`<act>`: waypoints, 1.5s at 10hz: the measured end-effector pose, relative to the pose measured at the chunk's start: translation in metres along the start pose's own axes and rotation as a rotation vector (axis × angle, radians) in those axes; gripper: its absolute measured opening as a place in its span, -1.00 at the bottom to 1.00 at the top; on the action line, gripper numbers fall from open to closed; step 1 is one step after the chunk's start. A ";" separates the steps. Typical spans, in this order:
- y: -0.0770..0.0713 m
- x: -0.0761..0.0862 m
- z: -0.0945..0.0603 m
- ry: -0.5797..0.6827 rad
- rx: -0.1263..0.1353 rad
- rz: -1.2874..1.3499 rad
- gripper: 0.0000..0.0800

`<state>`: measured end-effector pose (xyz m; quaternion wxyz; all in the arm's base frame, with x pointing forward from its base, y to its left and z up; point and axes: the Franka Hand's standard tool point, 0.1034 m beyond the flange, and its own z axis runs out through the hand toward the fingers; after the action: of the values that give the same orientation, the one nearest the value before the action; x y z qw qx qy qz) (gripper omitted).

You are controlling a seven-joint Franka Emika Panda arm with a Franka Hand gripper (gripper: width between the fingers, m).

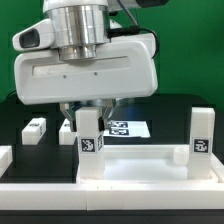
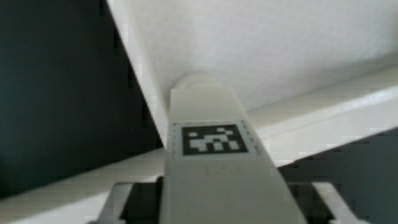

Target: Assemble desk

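1. The pincer (image 1: pixel 88 112) hangs below the arm's broad white hand in the upper middle of the exterior frame. It is clenched on the gripped leg (image 1: pixel 88 140). In the wrist view its fingers (image 2: pixel 128 203) sit tight on either side of that leg.
2. The gripped leg stands upright at lower centre-left, tag towards the camera, at the left corner of the desk panel (image 1: pixel 135 165). I cannot tell whether it is seated in a socket.
3. The desk panel lies flat across the lower frame on the black tabletop (image 1: pixel 20 112).
4. A corner leg (image 1: pixel 203 130) stands upright at lower right, on the panel's right corner.
5. A loose leg (image 1: pixel 35 129) and a second loose leg (image 1: pixel 67 130) lie at middle left on the tabletop.
6. The marker board (image 1: pixel 128 128) lies at centre, behind the panel.
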<state>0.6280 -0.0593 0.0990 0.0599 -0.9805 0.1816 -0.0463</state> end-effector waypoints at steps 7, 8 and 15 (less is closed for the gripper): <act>-0.007 -0.001 -0.001 -0.031 0.012 0.891 -0.27; -0.008 -0.001 0.001 -0.042 0.029 1.035 -0.27; -0.012 -0.002 0.001 -0.056 0.044 1.092 0.51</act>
<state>0.6308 -0.0474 0.0994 0.1007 -0.7431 0.6614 0.0136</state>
